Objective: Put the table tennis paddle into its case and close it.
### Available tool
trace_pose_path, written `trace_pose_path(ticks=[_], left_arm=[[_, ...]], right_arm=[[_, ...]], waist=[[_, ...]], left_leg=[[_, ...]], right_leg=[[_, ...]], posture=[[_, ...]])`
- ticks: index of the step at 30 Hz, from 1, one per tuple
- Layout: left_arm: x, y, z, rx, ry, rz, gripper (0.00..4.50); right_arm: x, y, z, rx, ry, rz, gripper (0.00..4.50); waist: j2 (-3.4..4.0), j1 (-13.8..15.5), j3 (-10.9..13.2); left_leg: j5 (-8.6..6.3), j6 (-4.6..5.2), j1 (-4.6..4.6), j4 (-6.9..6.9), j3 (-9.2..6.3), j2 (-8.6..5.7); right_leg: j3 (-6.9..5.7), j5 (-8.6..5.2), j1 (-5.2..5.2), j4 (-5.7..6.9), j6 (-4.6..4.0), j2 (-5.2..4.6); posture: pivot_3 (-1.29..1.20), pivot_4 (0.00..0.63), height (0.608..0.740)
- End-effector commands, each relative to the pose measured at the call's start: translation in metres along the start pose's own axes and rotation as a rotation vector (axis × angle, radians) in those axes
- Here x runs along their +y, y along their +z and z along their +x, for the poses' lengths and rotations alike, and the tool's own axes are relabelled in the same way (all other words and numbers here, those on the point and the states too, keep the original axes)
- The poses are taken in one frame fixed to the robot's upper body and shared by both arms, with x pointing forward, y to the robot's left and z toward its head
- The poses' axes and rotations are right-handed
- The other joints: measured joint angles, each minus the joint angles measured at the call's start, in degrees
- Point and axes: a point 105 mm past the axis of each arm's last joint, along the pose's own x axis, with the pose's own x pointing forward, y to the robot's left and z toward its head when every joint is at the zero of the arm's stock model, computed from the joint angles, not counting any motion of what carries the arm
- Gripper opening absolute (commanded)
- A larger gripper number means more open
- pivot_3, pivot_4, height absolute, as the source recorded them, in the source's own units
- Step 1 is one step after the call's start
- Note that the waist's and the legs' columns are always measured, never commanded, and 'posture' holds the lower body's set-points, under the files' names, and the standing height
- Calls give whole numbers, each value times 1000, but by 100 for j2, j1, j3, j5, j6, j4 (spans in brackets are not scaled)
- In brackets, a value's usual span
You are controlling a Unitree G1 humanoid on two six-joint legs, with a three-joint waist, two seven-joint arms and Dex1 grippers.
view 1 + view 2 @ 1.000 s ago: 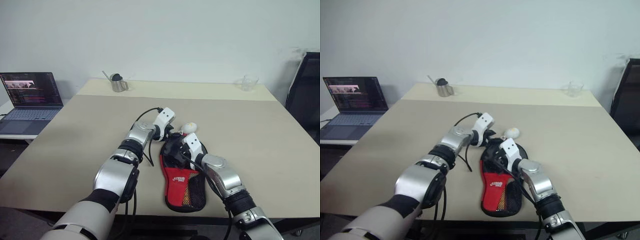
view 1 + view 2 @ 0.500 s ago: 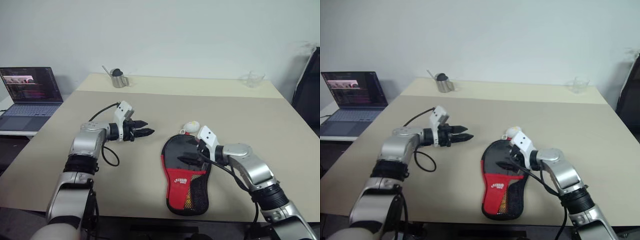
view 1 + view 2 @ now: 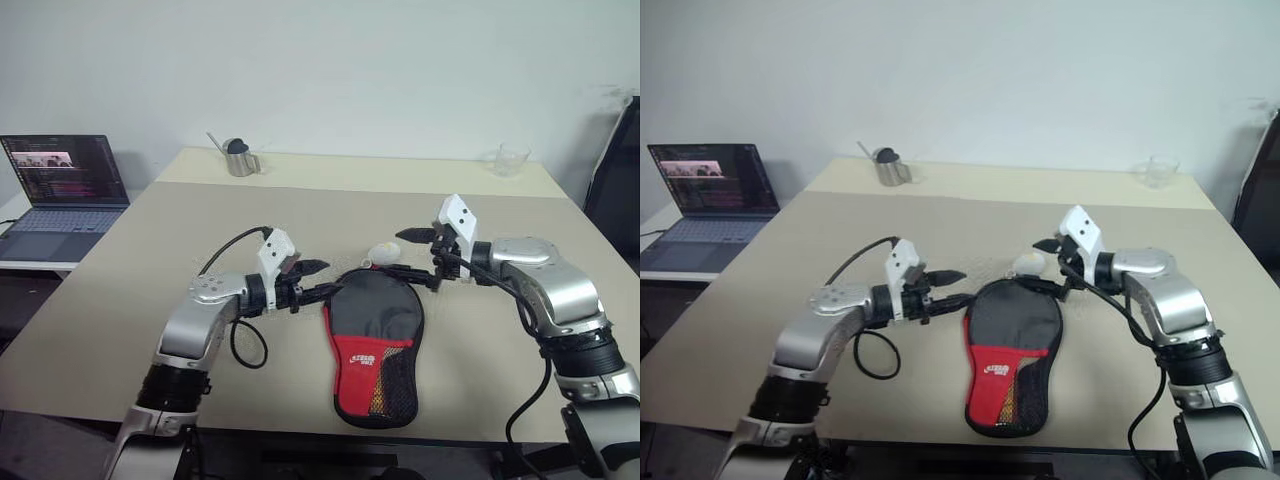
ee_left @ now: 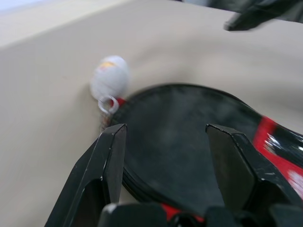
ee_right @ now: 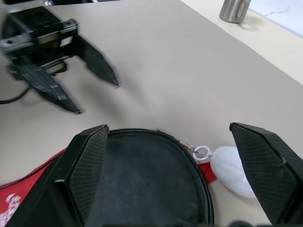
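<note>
The case (image 3: pixel 375 345), a black-and-red pouch, lies flat on the tan table (image 3: pixel 140 270) near its front edge. Its round black end points away from me and its white ball charm (image 3: pixel 382 253) rests just beyond that end. The paddle is hidden. My left gripper (image 3: pixel 320 279) hovers open at the left of the round end, pointing right. In the left wrist view the case (image 4: pixel 189 142) and charm (image 4: pixel 110 78) lie beyond its fingers. My right gripper (image 3: pixel 414 254) stands wide open just above the round end's right side, holding nothing. Its wrist view looks over the case (image 5: pixel 147 179) to the left gripper (image 5: pixel 97 97).
An open laptop (image 3: pixel 62 195) sits on a side desk at the far left. A metal cup (image 3: pixel 238 160) stands at the back left of the table and a clear glass (image 3: pixel 510 158) at the back right. A black chair (image 3: pixel 615 190) is at the right edge.
Both grippers have come off the case's round end. The right one rose and moved right. The left one swung out to the left, then came back beside the case.
</note>
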Motion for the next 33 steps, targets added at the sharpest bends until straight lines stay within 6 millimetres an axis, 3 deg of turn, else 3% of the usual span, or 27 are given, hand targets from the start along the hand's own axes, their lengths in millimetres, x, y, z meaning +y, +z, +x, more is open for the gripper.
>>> trace_pose_path(ticks=[1,3,6,16,24,29,33], left_arm=[[4,7,20,-16,64,7,3080],[3,9,33,-32,88,-60,3507],[-21,8,50,2,34,-40,4469],[-53,-13,94,155,58,-39,4469],[-56,-43,107,184,101,-123,4469],[-51,-62,110,222,134,-178,4469],[-55,-75,113,249,122,-237,4469]], right_arm=[[-10,24,-6,-47,-12,-69,4500],[-14,28,-6,-43,-16,-80,4500],[-19,33,-6,-41,-22,-101,4500],[-37,36,-1,-34,-68,-91,4500],[-71,45,14,-78,-249,38,4500],[-86,28,31,-7,-330,177,4500],[-105,5,44,59,-498,330,4500]], waist=[[0,-1,0],[0,-5,0],[0,-13,0],[0,-13,0],[2,-21,-1],[3,-18,-2],[4,-24,-2]], left_leg=[[0,0,0,2,1,-1],[0,1,-1,4,4,-1],[-1,1,-1,4,7,-2],[0,1,0,7,5,-3],[0,1,4,7,5,-2],[0,1,6,17,12,-2],[-1,2,10,61,13,0]], right_leg=[[2,1,0,1,2,1],[4,3,0,-1,6,2],[7,4,0,-3,7,4],[7,5,0,5,7,8],[9,6,0,10,3,10],[13,7,2,21,2,2],[15,5,3,69,5,-2]], posture=[[0,150,740],[0,150,740],[0,150,740],[0,150,740],[0,150,740],[0,150,740],[0,150,740]])
